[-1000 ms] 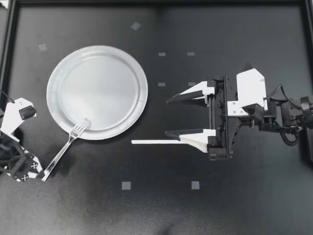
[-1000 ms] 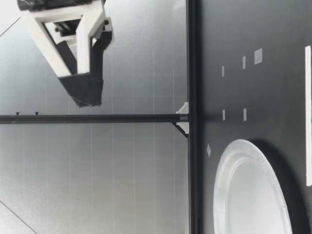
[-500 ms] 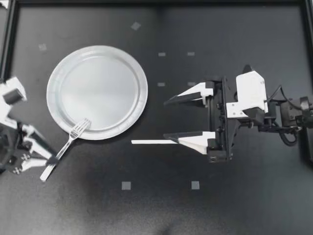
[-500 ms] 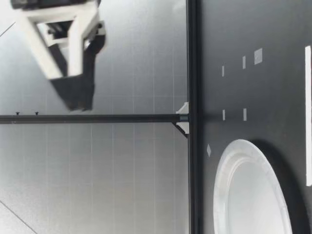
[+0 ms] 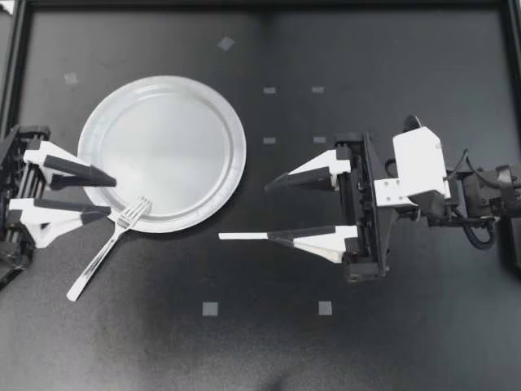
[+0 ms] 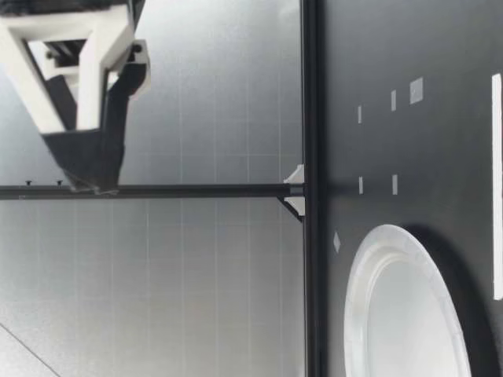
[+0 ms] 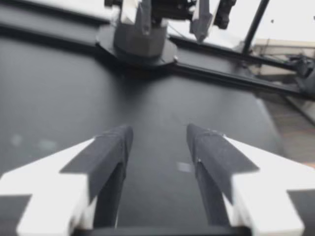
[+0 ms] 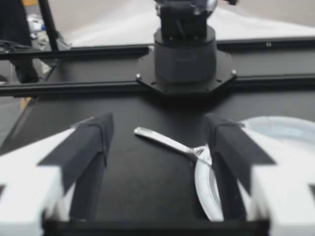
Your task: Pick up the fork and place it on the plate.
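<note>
White, black-tipped tapered fingers on left claw (image 5: 111,196) and right claw (image 5: 268,212); black cable (image 5: 479,233) behind right

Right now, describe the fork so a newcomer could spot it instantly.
Find the round plate on the left half of the black table. The fork lies with tines on the plate's rim, handle slanting off onto the table. Unlike the flat white strip, it is shiny metal with prongs.

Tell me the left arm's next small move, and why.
Probably shift my left gripper further right, high above the plate, leaving the fork where it lies. Only the fork's tines rest on the plate rim, the handle lies on the table, and the gripper holds nothing, near the tines.
</note>
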Controlling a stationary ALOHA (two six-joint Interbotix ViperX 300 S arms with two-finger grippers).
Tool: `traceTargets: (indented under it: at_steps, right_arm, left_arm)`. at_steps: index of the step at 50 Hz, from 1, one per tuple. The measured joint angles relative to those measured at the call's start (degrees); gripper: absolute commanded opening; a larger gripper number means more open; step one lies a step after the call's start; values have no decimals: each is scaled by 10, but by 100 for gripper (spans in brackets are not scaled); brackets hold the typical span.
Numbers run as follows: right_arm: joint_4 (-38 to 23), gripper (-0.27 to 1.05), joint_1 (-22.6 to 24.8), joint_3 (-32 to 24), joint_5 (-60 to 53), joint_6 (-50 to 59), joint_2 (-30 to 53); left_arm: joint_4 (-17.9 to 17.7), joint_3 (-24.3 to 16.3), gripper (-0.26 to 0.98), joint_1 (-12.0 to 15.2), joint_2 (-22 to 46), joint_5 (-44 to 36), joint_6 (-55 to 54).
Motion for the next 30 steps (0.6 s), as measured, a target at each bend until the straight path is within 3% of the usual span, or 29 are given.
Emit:
traceTargets:
  at_steps: [7,20,30]
  right_arm:
    - [-8,51,2,16,-41,12,22]
    - [-8,27,2,16,-67,16,46]
    - [-8,25,2,14,-69,17,47]
  left_arm:
    - [1,5,51,0,40,-33,64]
    - [1,18,50,-1,111,-113,76]
    - [1,20,50,-1,108,-120,76]
